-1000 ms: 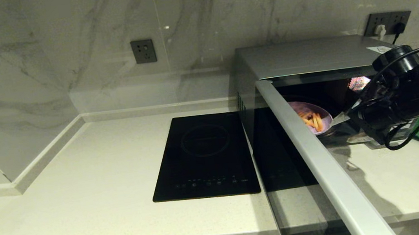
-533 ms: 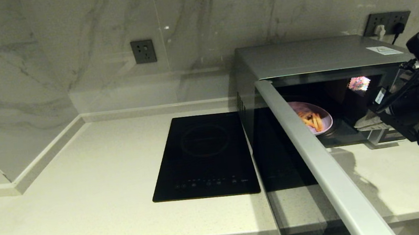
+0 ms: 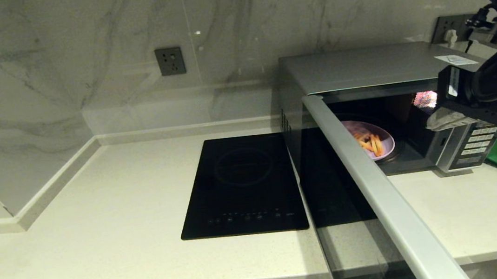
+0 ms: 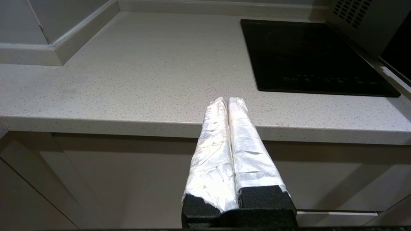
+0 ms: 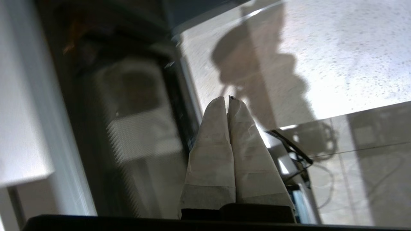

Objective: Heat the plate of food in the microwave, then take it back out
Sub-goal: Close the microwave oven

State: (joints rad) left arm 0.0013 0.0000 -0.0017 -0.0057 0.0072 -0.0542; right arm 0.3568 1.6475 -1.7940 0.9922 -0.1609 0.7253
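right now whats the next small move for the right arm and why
Probably swing the right gripper round behind the open door and push it shut. The plate of fries already sits inside the microwave, the fingers are shut and empty, raised near the button panel, and heating can't start with the door open. The left gripper is parked at the counter edge.

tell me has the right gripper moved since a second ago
Yes: the right gripper has pulled back out of the boxy silver microwave, rising rightward in front of its button panel.
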